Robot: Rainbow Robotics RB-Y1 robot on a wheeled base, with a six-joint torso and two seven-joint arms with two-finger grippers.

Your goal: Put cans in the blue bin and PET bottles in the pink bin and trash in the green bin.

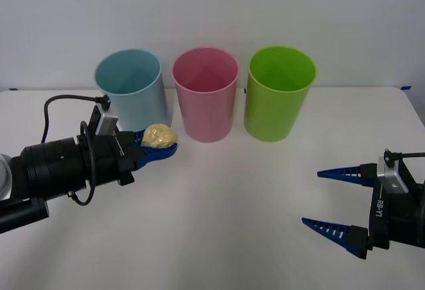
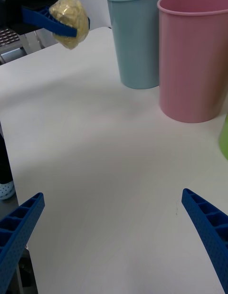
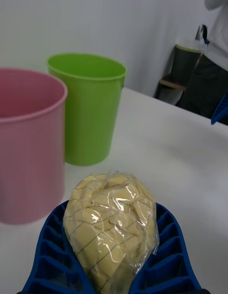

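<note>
My left gripper [image 1: 159,145] holds the trash [image 1: 160,135] tight above the table [image 1: 232,217], just before the blue bin [image 1: 131,84], while my right gripper [image 1: 330,197] waits wide apart.

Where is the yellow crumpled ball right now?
The trash is held in the left gripper, on the front view's left, in front of the blue bin and beside the pink bin.

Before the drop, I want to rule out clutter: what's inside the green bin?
From the front view, the green bin shows a bare green inner wall; its floor is hidden by the rim. The left gripper holds the trash by the blue bin.
</note>
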